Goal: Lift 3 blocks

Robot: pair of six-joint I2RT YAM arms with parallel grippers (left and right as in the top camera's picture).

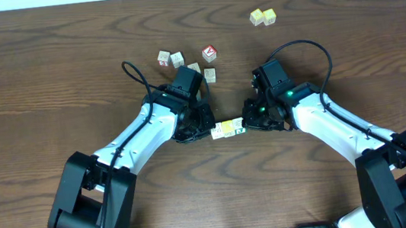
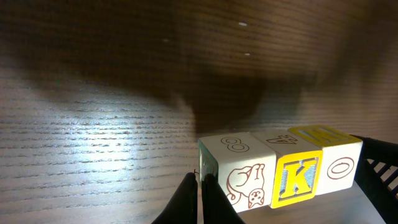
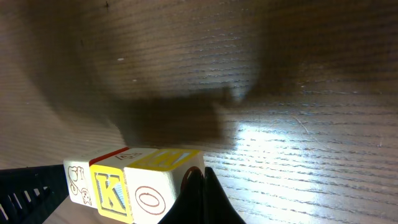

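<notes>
Closed tightly, the left fingers point(image 2: 189, 198) show at the bottom of the left wrist view. Nothing is between them, and their tip presses on the end face of the block with the cat drawing point(image 2: 245, 180). Next to it comes the block with the letter K point(image 2: 297, 177), then the block with the O point(image 2: 341, 168). All three touch face to face in one straight row.

The right fingers point(image 3: 194, 193) are also fully closed on nothing, and they push against the O end from the other side. So neither arm grips a block. I think the two arms together work like one big clamp, because one pair of fingers cannot take three blocks at once.

From above, the row of three blocks point(image 1: 228, 129) sits between the two wrists, near the middle of the counter point(image 1: 44, 63). In both wrist views the dark shadow reaches right up to the row, but the row seems to be already off the counter, though I cannot be sure.

Such a hold depends only on pressure. If one arm moves away or tilts, the middle block may slip out.

The red-faced cube point(image 1: 210, 52) and the two pale-yellow cubes point(image 1: 262, 17) lie farther back, well apart.
</notes>
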